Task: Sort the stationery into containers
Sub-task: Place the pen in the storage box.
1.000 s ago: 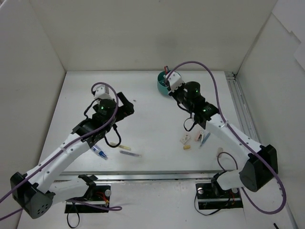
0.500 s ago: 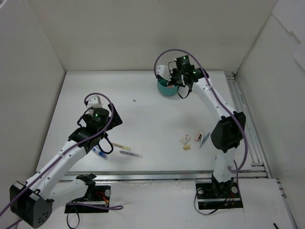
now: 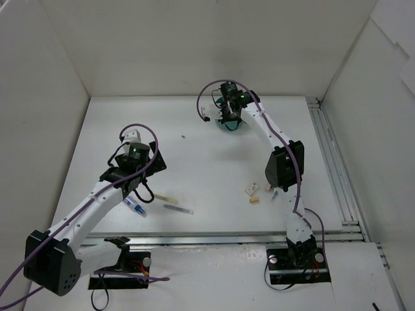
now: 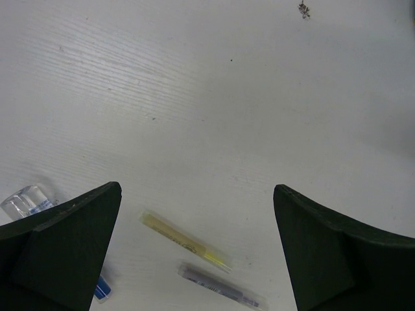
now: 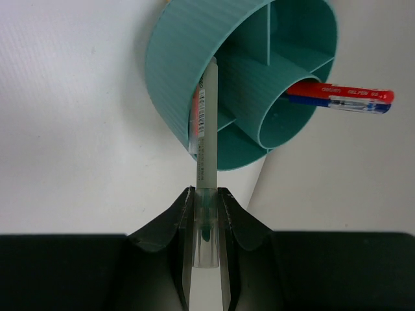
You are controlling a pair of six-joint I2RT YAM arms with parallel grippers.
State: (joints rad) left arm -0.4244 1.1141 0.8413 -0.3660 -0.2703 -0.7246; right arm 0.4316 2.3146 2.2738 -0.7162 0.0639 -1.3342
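My right gripper (image 5: pixel 206 191) is shut on the clear capped end of a pale green-grey pen (image 5: pixel 206 123). The pen's far end lies against the rim of the round teal container (image 5: pixel 181 52). A red pen (image 5: pixel 343 92) and a blue pen (image 5: pixel 343 105) stick out of its central well. From above, that gripper (image 3: pixel 228 111) hangs over the container (image 3: pixel 220 124). My left gripper (image 4: pixel 196 194) is open and empty above a yellow pen (image 4: pixel 185 241) and a grey pen (image 4: pixel 220 291). A blue-and-white pen (image 4: pixel 23 201) lies by the left finger.
Small cream eraser blocks (image 3: pixel 252 189) (image 3: pixel 254 200) lie on the table near the right arm's elbow, which hides more items beside them. White walls close in the table on three sides. A metal rail (image 3: pixel 331 162) runs along the right edge.
The right arm has come down, carrying the pen over the teal container. The left gripper has drawn back toward the pens near the front left, still open.
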